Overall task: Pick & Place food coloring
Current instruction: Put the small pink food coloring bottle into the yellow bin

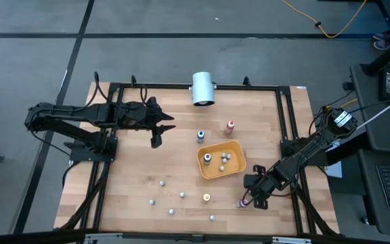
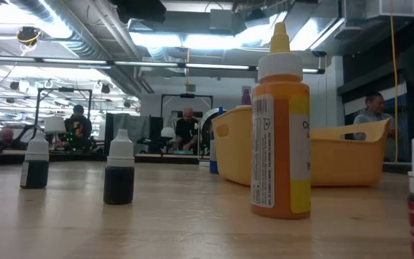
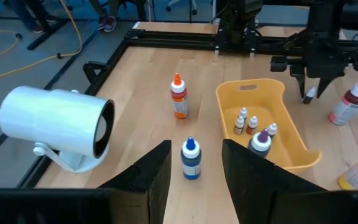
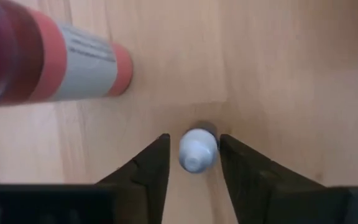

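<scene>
High view. Table (image 1: 134,169): wooden top. Orange-yellow tray (image 1: 236,170) near the middle, holding a few small food coloring bottles (image 1: 226,159); that part looks done. Left outside: several tiny bottles scattered on the near half of the table (image 1: 162,182), an orange one (image 1: 206,198) there too, a blue one (image 1: 200,136) and a red-orange one (image 1: 230,127) beyond the tray. White cylinder (image 1: 202,89) lies at the far edge. Left gripper (image 1: 157,129) hangs over the far left part, carrying nothing. Right gripper (image 1: 247,199) is low at the near right, over one small bottle.

Low view. Orange bottle (image 2: 281,129) stands upright, long axis vertical, tip up; two dark small bottles (image 2: 118,168) likewise upright. Tray behind them. People sit in the room beyond.

Left wrist view. Left gripper's fingers (image 3: 157,177) stand apart, nothing between; the blue bottle (image 3: 191,159) stands upright beyond them.

Right wrist view. Right gripper (image 4: 194,165), fingers either side of a white-capped bottle (image 4: 198,150), close beside it; whether they already press on it I cannot tell. Cap points straight up at the camera, axis vertical. A larger red bottle (image 4: 55,59) stands just beside.
</scene>
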Controlling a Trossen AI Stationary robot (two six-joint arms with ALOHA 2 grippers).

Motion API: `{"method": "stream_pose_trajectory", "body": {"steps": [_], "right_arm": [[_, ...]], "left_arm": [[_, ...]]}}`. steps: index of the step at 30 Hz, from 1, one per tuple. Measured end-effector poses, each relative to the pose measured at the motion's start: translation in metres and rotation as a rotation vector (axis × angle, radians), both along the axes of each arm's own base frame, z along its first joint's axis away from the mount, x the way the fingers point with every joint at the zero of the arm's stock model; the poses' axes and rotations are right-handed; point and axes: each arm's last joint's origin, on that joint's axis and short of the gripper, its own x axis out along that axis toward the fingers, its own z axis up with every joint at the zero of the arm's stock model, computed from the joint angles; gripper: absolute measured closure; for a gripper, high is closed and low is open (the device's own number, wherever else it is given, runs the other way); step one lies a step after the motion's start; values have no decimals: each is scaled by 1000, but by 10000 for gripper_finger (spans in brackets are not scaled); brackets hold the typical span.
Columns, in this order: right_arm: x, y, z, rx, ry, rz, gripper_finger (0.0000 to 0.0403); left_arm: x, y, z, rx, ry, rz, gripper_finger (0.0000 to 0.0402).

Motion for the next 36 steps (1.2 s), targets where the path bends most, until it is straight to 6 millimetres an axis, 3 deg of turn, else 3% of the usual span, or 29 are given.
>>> {"method": "stream_pose_trajectory", "body": {"steps": [9, 19, 31, 36], "right_arm": [[1, 1, 14, 13, -10, 10, 336], [3, 2, 39, -59, 26, 58, 337], [3, 1, 40, -106, 9, 62, 364], [3, 0, 39, -107, 11, 59, 398]], "left_arm": [[0, 0, 0, -3, -1, -1, 263], [0, 0, 0, -1, 0, -1, 263], [0, 0, 0, 0, 0, -2, 263], [0, 0, 0, 0, 0, -2, 263]]}}
